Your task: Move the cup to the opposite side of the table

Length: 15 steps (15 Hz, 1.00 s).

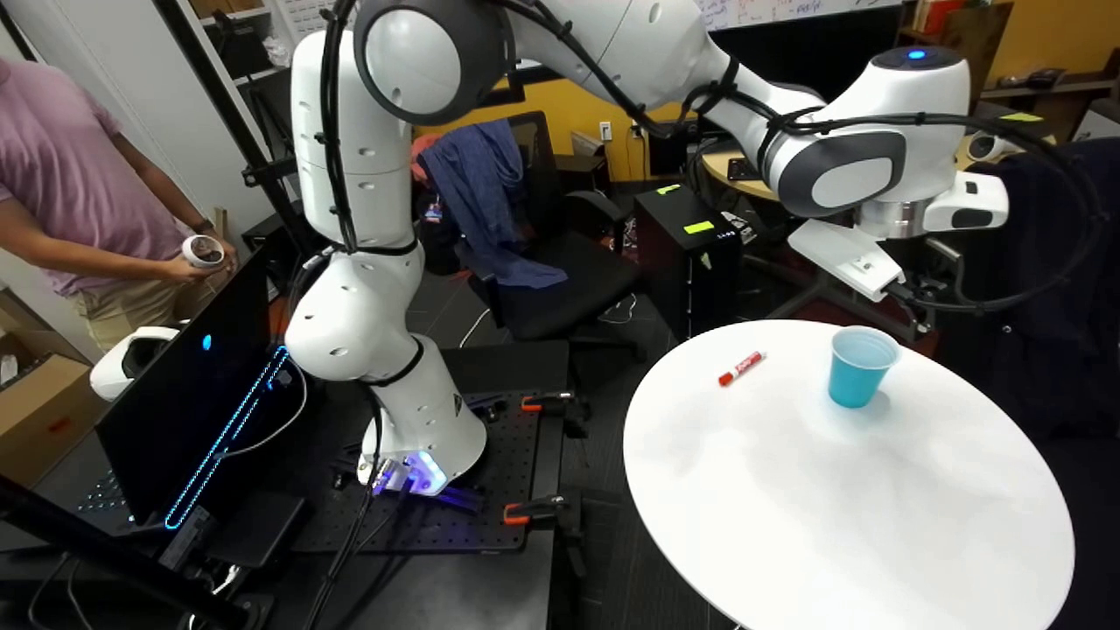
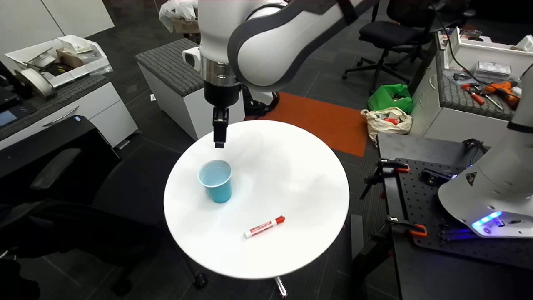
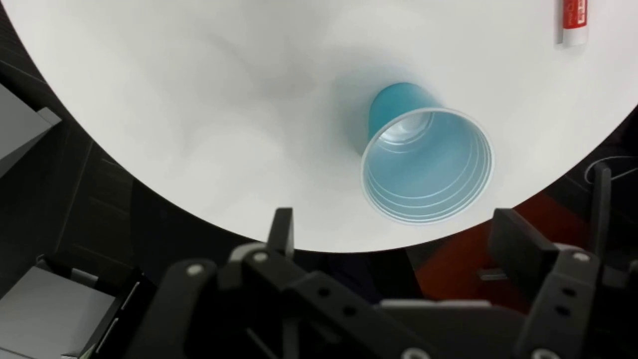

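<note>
I had my gripper [image 3: 394, 219] spread wide, its two dark fingers well apart, near the cup [image 3: 428, 169] and clear of it. In the wrist view the curved edge of the desk [image 3: 224, 99] ran close by the fingertips. The cup stood upright on the desk, off centre and nearer that edge; past it the white top stretched wide, giving open room.

The cup was light-blue plastic, tapered, flaring to a pale round rim, with fine rings running inside its wall. The desk was round, smooth and flat-topped.

A red and white marker [image 2: 264, 227] lay on the desk to one side of the cup, taking up some of the room there. Past the desk, in an exterior view, stood a white cabinet [image 2: 170, 93] with a grey, woven-looking top, and an orange mat [image 2: 320, 121] lay near it. In an exterior view a black chair [image 1: 577, 306] draped with blue cloth [image 1: 490, 192] stood before a yellow wall [image 1: 569, 105]; past my base [image 1: 429, 420], a person [image 1: 105, 201] in pink held a white controller [image 1: 203, 251].
</note>
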{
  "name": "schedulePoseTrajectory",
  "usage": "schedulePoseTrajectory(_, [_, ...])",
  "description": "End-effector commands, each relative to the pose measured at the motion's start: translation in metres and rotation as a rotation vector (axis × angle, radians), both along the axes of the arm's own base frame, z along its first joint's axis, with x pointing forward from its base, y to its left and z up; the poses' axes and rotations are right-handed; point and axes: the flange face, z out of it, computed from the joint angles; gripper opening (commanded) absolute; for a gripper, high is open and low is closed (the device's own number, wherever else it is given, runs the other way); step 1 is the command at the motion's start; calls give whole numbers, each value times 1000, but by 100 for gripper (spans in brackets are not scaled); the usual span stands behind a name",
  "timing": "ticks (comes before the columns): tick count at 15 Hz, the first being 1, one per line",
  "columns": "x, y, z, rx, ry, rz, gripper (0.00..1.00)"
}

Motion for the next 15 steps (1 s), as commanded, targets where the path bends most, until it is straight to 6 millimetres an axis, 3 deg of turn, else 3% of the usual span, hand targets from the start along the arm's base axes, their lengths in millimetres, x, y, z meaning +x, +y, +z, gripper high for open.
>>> schedulePoseTrajectory(1, [17,-6,-8,-11,18,33,100])
schedulePoseTrajectory(15, [41,1,-83,-24,173,66,100])
